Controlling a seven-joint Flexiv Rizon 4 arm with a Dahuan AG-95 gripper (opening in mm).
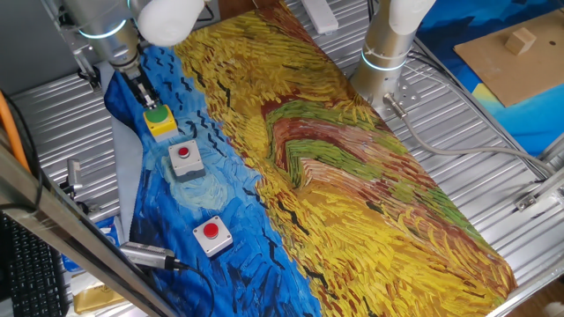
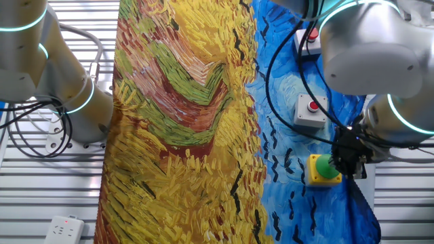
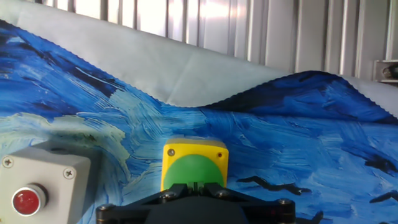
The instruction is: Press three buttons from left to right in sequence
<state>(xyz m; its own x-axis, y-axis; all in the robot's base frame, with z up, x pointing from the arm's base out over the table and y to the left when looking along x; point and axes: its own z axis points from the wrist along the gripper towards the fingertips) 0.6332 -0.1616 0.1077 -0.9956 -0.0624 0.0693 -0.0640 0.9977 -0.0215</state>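
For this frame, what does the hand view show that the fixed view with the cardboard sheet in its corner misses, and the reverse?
Only the hand view shows up close the cloth's pale underside folded up behind the green button. Only the fixed view shows the far red button, the second arm's base and the cardboard sheet. Both show the green button on its yellow box, the neighbouring red button and the gripper at the green cap.

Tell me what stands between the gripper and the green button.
Nothing visible does. The gripper is right at the cap of the green button on its yellow box; no cable or other thing lies between them.
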